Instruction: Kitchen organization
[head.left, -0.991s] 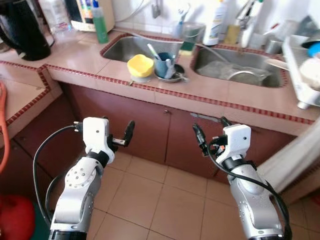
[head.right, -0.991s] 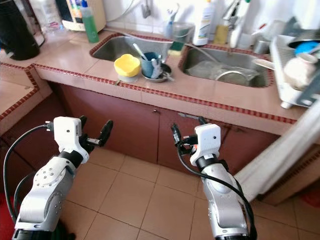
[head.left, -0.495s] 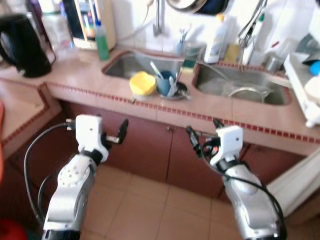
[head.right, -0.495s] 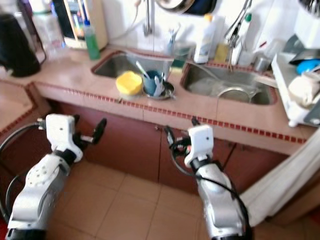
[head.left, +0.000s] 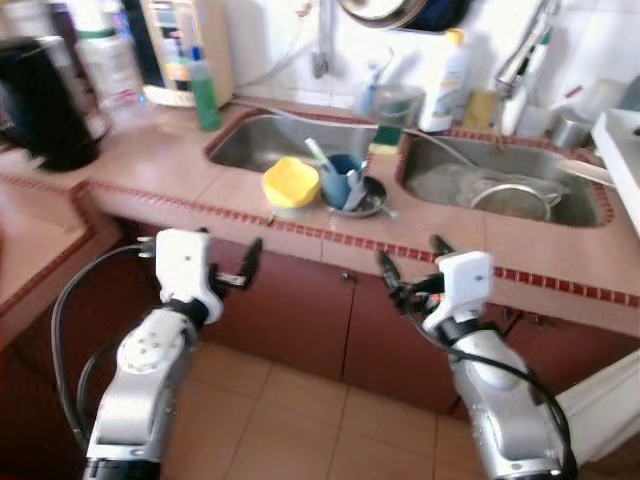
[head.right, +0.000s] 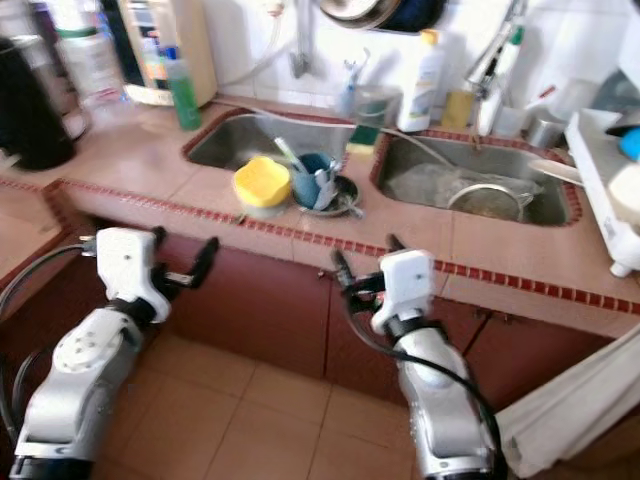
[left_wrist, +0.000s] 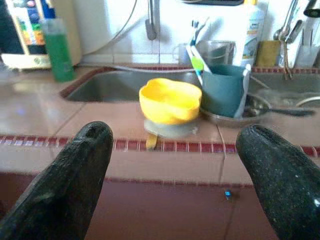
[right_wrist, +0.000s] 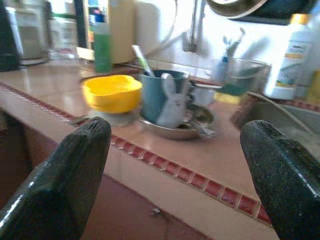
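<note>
- The left gripper (head.left: 232, 268) is hovering in front of the counter, higher than its edge, its fingers spread wide and holding nothing.
- A green bottle (head.left: 205, 82) is standing at the back of the tiled counter (head.left: 150, 160), left of the left sink (head.left: 270, 140).
- The yellow bowl (head.left: 291, 185) is sitting on the counter strip before the two sinks, touching or just beside the blue cup (head.left: 343, 180), which is holding utensils and resting on a small metal dish.
- The right gripper (head.left: 410, 275) is hanging higher than the counter edge, also spread wide and empty.
- Risk, as I judge it: the bowl is lying near the front edge, so a low reach could be clipping the counter rim or pushing the bowl into the cup and tipping it.
</note>
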